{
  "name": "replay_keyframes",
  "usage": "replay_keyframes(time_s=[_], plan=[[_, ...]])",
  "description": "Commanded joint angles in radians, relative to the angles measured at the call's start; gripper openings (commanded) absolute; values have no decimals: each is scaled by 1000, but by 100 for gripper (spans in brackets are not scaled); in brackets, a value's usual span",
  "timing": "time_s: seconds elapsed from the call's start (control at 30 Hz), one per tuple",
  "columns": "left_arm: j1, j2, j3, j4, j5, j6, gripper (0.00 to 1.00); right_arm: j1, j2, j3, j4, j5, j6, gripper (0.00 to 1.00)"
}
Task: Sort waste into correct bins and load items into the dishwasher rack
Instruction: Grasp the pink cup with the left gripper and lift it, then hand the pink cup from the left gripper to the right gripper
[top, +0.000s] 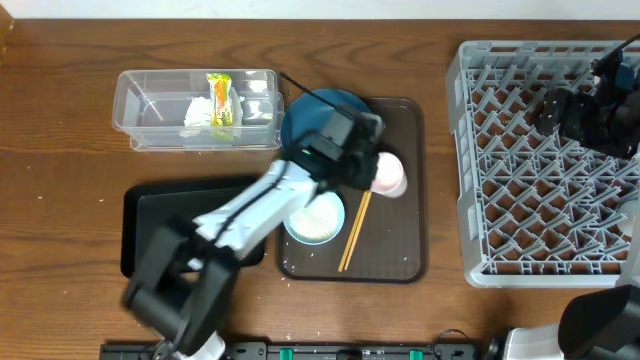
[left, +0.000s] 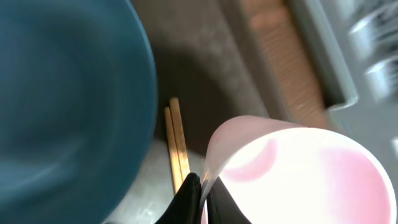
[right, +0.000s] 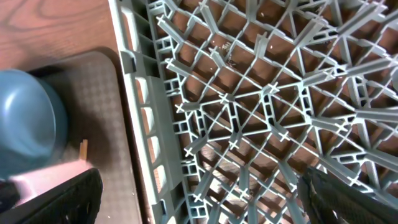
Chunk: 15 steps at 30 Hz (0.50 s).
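Pink cup (left: 298, 180) fills the left wrist view, rim pinched tight by the left hand (left: 200, 198), over the brown tray (top: 400, 240) beside blue plate (left: 62, 106) and chopsticks (left: 177, 149). Right hand (right: 205, 202) hangs spread wide above the grey rack (right: 249, 112).

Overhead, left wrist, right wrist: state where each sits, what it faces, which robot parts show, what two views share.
Overhead: fixed above the table, looking straight down; both arms show, the left gripper at the pink cup, the right gripper over the dishwasher rack.
Left wrist: on the left arm, facing down along its fingers, pinching the cup's rim beside the blue plate.
Right wrist: above the rack, facing down; both spread fingers show.
Shared: both wrist views show pink cup and blue plate.
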Motion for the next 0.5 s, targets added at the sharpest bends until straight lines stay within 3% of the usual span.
replay_keyframes(time_s=[0.0, 0.23, 0.33, 0.47], plan=[[106, -114, 13, 2, 162, -95, 6, 8, -2, 1, -1, -98, -114, 99], [349, -121, 13, 137, 672, -375, 7, 65, 1, -71, 0, -692, -547, 99], [397, -112, 13, 165, 765, -474, 6, 127, 2, -119, 14, -836, -657, 99], [407, -112, 13, 182, 822, -552, 6, 231, 2, -176, 80, -913, -686, 99]])
